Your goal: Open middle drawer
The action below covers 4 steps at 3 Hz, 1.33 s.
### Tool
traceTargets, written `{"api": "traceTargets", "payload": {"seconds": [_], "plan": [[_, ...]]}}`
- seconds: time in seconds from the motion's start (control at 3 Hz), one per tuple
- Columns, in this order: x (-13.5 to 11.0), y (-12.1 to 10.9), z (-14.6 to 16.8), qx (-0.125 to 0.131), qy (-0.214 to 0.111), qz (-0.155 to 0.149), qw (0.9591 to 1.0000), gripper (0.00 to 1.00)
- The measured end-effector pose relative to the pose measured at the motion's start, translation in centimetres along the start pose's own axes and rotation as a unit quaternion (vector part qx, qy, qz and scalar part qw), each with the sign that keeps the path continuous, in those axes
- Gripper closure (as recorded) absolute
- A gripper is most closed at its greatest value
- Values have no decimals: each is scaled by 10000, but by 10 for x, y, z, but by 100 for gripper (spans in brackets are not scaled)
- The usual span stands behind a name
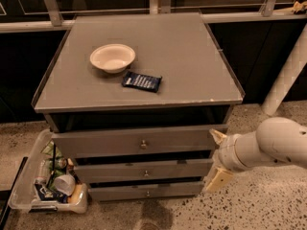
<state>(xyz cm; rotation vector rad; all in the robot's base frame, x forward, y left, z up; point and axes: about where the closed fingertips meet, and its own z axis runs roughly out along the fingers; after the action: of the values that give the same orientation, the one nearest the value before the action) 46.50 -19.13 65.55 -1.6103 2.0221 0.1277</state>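
Currently looks shut: middle drawer (110, 170), second of three below the counter (192, 56) front edge.
Rigid, probably light-sliding; pull by small central knob (146, 173), slippery. The gripper (217, 157) is spread wide, empty, at the drawer's right end.

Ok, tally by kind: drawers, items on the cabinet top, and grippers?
Drawers: 3 (top drawer, middle drawer, bottom drawer)
Bowls: 1 (white bowl)
Packets: 1 (dark packet)
Grippers: 1 (gripper, open, beside the middle drawer's right end)
Total: 6
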Motion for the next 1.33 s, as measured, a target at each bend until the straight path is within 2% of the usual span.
{"api": "traceTargets", "payload": {"seconds": [0.33, 0.67, 1.0, 1.33], "plan": [[5, 6, 19, 37, -106, -121, 9999, 0], [13, 16, 50, 180, -526, -258, 9981, 0], [28, 25, 79, 449, -1028, -450, 9927, 0], [47, 30, 110, 657, -1143, -494, 9900, 0]]}}
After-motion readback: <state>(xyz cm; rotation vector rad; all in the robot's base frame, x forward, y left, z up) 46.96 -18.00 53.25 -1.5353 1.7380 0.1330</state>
